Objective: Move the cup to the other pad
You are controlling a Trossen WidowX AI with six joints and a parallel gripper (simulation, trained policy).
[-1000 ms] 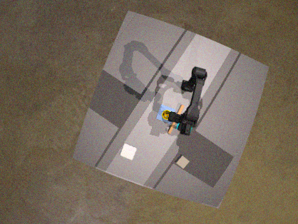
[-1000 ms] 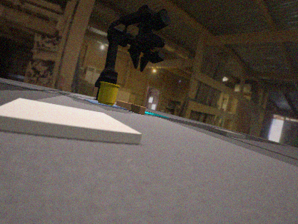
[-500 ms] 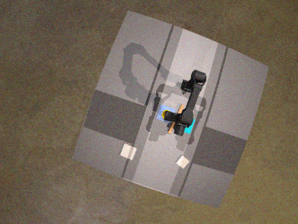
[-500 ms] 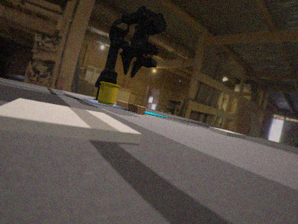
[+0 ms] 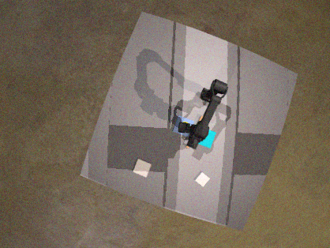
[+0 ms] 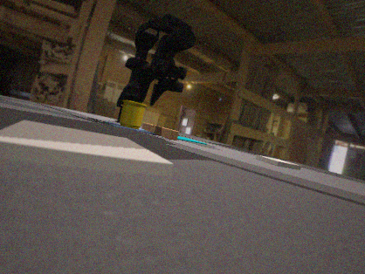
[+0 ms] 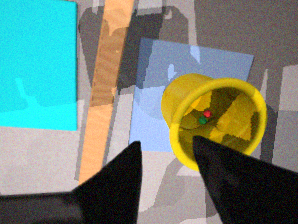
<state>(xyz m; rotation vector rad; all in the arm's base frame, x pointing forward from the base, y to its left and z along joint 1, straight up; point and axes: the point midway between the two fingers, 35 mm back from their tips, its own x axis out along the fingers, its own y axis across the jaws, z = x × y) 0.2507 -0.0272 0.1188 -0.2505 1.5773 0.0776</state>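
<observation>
Fingers (image 6: 167,93) parted partway, nothing between them, above the cup (image 7: 218,122) (image 6: 133,114). The cup, upright with a red marble (image 7: 207,114) and a green marble (image 7: 202,121) inside, stands on the blue pad (image 7: 150,120) (image 5: 177,128), beyond the right-hand fingertip in the wrist view. A wooden bar (image 7: 97,132) (image 6: 169,133) separates it from the cyan pad (image 7: 37,65) (image 5: 209,139) (image 6: 192,140). Grasp, transfer and release apparently remain.

Gripper (image 5: 183,127) (image 6: 154,102) (image 7: 166,145) is lower now, closer to the cup (image 5: 186,122) (image 6: 133,114) (image 7: 175,97). Bright strip's lower end has swung from near the bench's (image 5: 205,205) (image 6: 183,218) lower-left corner to mid bottom edge, top view. Lower-left block (image 5: 142,167) (image 6: 79,140) gone mostly shaded; block (image 5: 202,179) (image 6: 279,161) nearer lower-right corner now lit.
</observation>
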